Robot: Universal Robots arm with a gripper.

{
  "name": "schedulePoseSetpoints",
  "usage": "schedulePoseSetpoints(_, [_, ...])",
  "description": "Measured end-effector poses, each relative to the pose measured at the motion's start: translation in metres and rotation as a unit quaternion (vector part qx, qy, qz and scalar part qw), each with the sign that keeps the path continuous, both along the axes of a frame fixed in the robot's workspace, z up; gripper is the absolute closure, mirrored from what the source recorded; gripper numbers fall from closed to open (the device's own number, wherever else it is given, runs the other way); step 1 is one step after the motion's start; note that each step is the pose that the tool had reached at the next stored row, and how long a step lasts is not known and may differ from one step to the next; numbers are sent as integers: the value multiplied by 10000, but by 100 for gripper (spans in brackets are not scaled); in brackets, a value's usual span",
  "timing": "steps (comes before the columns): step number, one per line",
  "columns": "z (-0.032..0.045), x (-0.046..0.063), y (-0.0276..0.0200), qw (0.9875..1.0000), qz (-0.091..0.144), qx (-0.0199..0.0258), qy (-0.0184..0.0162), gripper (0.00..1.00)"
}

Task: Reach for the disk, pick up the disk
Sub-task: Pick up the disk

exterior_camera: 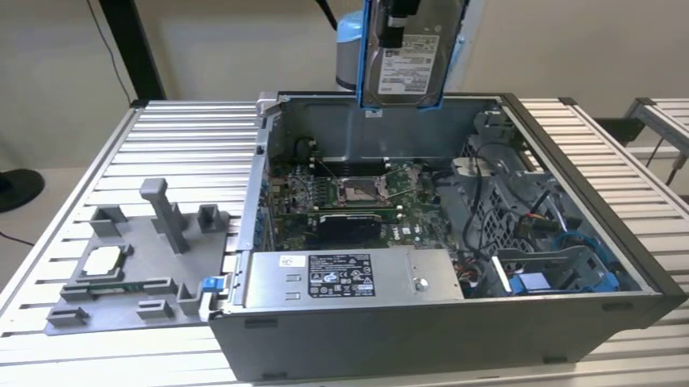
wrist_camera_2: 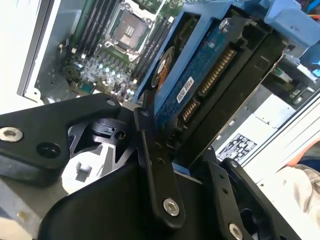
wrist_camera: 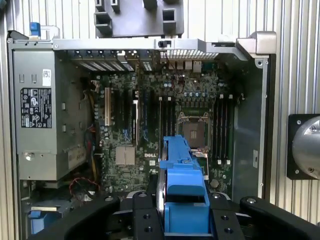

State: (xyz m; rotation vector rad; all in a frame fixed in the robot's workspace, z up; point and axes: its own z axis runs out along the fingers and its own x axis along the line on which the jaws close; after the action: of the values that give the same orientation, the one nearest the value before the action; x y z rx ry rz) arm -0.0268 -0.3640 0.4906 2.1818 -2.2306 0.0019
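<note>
Blue-bracketed disk (exterior_camera: 407,60) clamped in tool (wrist_camera: 182,212), white label unreadable.

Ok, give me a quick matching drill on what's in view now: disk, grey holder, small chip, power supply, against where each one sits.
Things:
1. disk
2. grey holder
3. small chip
4. power supply

Places:
A. lying on the holder
B. inside the open computer case, near wall
C. held in the claw, above the case
D. on the slatted table, the exterior view's left of the case

Pairs: 1-C, 2-D, 3-A, 4-B
</note>
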Motion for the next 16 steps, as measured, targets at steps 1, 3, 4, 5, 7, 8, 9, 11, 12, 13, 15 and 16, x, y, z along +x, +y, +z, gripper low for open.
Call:
schedulePoseSetpoints(1, [0,29,0,10000,0,0,0,100])
schedulePoseSetpoints(3, [0,83,0,10000,1,0,0,100])
schedulePoseSetpoints(4, [0,108,-1,10000,1,0,0,100])
schedulePoseSetpoints(5, [0,137,-1,10000,2,0,0,100])
schedulePoseSetpoints(7, [0,189,-1,10000,2,0,0,100])
schedulePoseSetpoints(8, [0,217,-1,10000,2,0,1,100])
schedulePoseSetpoints(9, [0,244,-1,10000,2,0,1,100])
schedulePoseSetpoints(11, [0,296,-1,10000,3,0,1,100])
schedulePoseSetpoints(12, [0,323,-1,10000,3,0,1,100])
schedulePoseSetpoints(13, [-1,349,-1,10000,3,0,1,100])
schedulePoseSetpoints(15, [0,402,-2,10000,4,0,1,100])
schedulePoseSetpoints(16, [0,429,-2,10000,4,0,1,100])
